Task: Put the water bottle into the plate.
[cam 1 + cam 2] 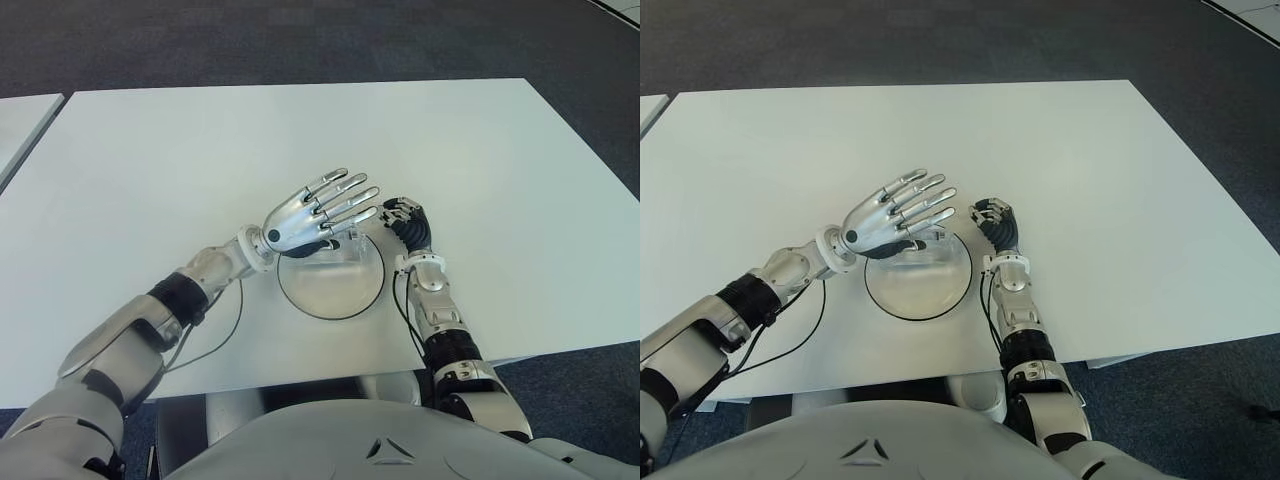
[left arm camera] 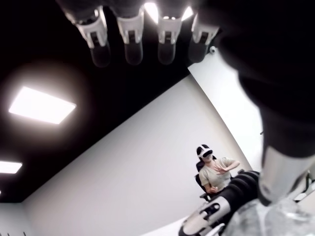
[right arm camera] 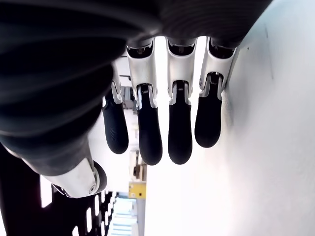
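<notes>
**Bottle lies in the plate under an open left hand**

The clear water bottle (image 1: 335, 247) lies on the far part of the round plate (image 1: 330, 295) on the white desk (image 1: 300, 140). Over it, the left hand (image 1: 310, 212) has its fingers (image 1: 345, 195) spread, holding nothing. Just right of the plate, the right hand (image 1: 408, 220) shows its fingers (image 3: 179, 132) curled, empty.

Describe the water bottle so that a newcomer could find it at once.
On the white table, find the round plate near the front edge. The clear water bottle lies at its far rim, under the open left hand; it is the only transparent thing there.
</notes>
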